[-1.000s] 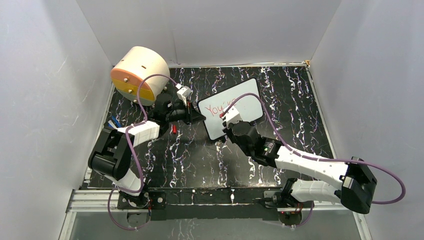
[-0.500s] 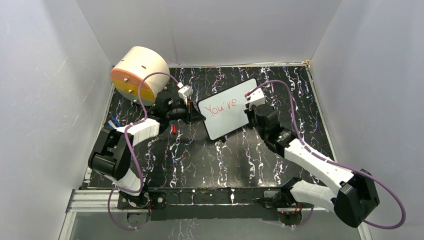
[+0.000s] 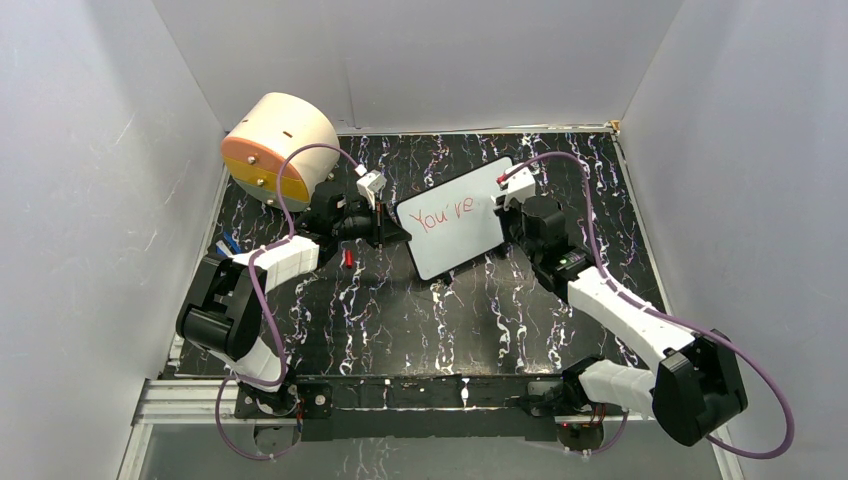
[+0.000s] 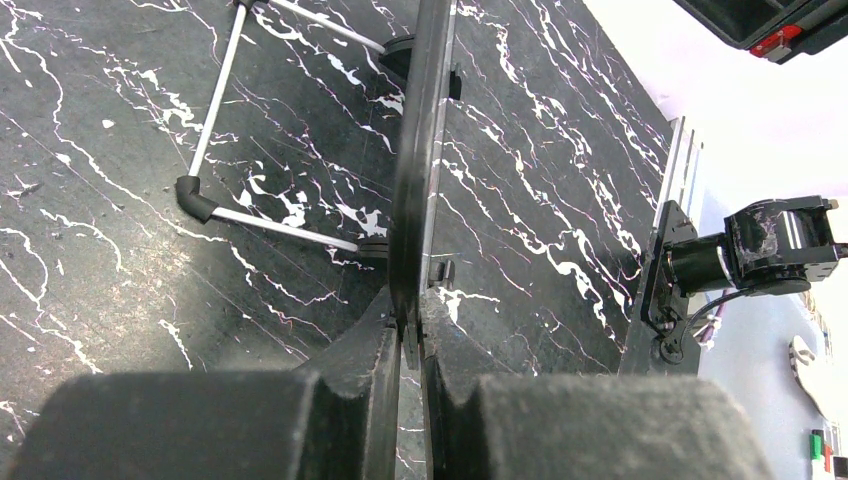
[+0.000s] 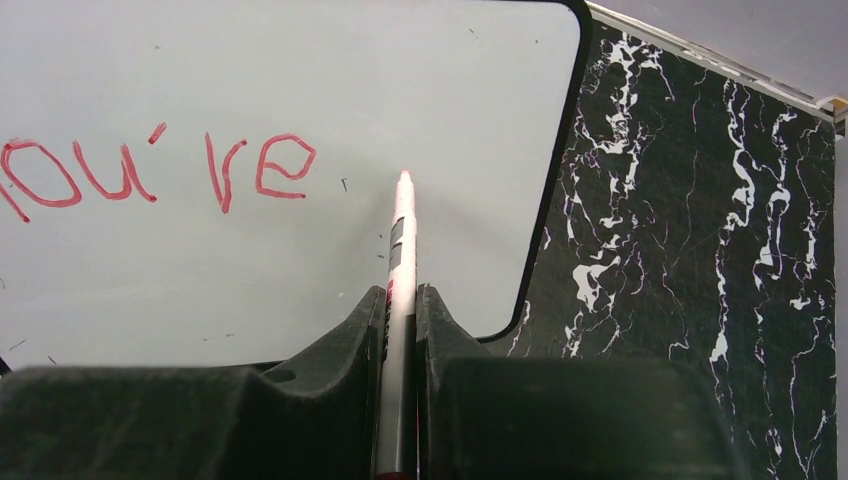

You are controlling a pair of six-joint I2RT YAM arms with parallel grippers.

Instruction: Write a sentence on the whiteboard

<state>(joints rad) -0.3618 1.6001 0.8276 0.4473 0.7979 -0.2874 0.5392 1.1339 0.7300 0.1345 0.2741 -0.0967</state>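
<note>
- The whiteboard [image 3: 462, 245] stands on the surface [image 3: 400, 320], its left edge clamped in the left claw [image 4: 408, 335].
- The sentence [image 3: 443, 214] reads "You're"; its first letter is cut off in the right wrist view.
- The right claw [image 5: 400, 310] pinches a marker [image 5: 401, 230] and has moved from the whiteboard centre to its right edge.

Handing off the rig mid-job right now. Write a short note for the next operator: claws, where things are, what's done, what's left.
Left claw: shut on the left edge of the whiteboard, holding it at mid-table.
Right claw: shut on the marker. The tip points at the board just right of the lettering; I cannot tell if it touches.
Done: "You're" is written in red across the board's upper part.
Left: the rest of the sentence. There is bare board to the right of the word and below it.
</note>
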